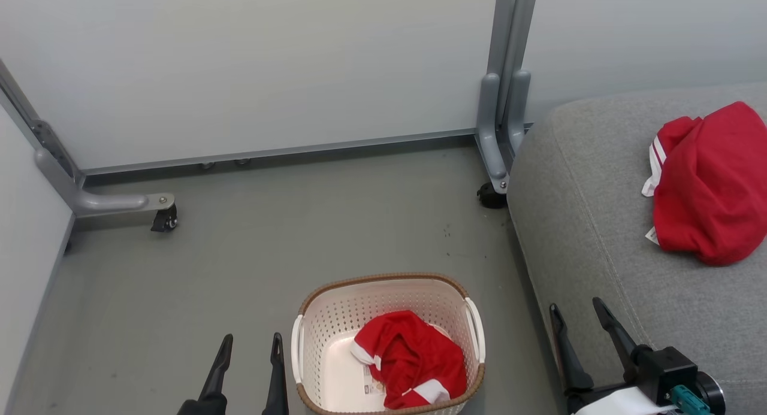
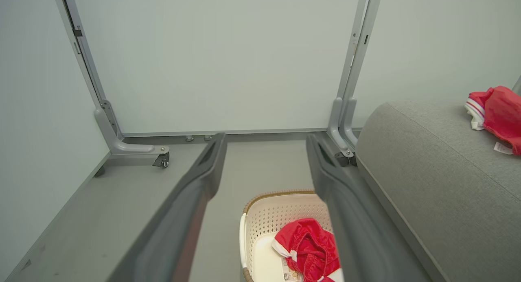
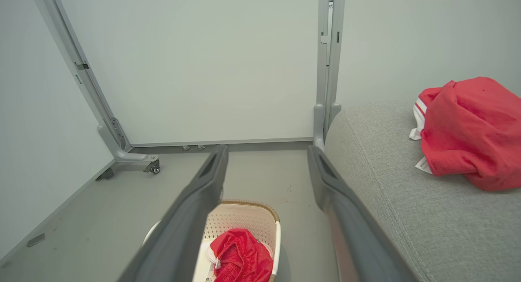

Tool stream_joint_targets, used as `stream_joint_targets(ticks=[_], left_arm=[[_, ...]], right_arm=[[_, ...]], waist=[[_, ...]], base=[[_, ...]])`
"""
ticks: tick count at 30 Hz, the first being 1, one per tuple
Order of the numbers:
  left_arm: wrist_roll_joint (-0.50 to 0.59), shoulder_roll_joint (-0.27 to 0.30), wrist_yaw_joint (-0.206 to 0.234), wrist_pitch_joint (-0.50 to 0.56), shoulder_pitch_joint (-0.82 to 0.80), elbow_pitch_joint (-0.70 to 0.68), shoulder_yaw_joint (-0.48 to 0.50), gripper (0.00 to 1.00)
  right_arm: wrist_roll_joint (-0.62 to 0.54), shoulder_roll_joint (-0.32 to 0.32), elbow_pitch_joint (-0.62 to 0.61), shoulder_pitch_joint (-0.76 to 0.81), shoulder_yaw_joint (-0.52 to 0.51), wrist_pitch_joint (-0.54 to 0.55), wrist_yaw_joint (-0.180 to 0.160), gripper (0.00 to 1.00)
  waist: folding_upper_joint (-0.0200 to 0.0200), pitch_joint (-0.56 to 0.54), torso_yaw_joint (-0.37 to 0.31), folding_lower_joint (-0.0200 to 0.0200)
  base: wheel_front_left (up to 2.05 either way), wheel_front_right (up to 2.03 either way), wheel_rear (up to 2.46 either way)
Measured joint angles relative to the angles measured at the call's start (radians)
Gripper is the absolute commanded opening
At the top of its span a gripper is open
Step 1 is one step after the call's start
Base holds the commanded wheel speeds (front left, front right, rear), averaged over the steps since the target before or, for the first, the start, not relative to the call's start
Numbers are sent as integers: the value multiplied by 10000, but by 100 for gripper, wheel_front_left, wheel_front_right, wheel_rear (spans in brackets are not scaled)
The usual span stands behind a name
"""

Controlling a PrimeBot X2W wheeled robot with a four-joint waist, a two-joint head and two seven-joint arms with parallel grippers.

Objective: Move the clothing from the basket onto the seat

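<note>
The cream perforated basket with a brown rim stands on the grey floor, low in the head view. One crumpled red garment with white trim lies inside it. A second red garment rests on the light-grey seat at the right. My left gripper is open, empty, just left of the basket. My right gripper is open and empty over the seat's front-left edge. The wrist views show the basket, both garments and the seat.
Pale partition panels on grey metal posts close off the back and left. Their caster feet stand on the floor, one close to the seat's corner. Open grey floor lies beyond the basket.
</note>
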Motion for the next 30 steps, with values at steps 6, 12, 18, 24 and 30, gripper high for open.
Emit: stream_joint_targets(ticks=[6,12,18,24,30], left_arm=[[-61,-2,-86,0,-501,178,-125,100],[-98,-6,-387,0,-1617,579,-410,100],[426,-12,-867,-4,-3105,1402,-905,100],[861,-19,-1425,-4,-4854,2476,-1582,100],[1396,38,-1808,-6,-6700,3751,-2619,100]], right_arm=[[-77,0,-150,-326,-84,0,0,100],[-71,2,-426,-1188,-443,0,0,100],[-182,-56,-828,-2245,-963,0,0,100],[-293,-140,-1292,-3207,-1386,-2,0,100],[-343,-128,-1720,-4090,-1511,-2,0,100]], waist=[[0,596,-33,0],[0,1542,-103,0],[0,2758,-213,1],[0,4065,-313,2],[0,5439,-436,2]], base=[[0,0,0],[0,0,0],[0,0,0],[0,0,0],[0,0,0]])
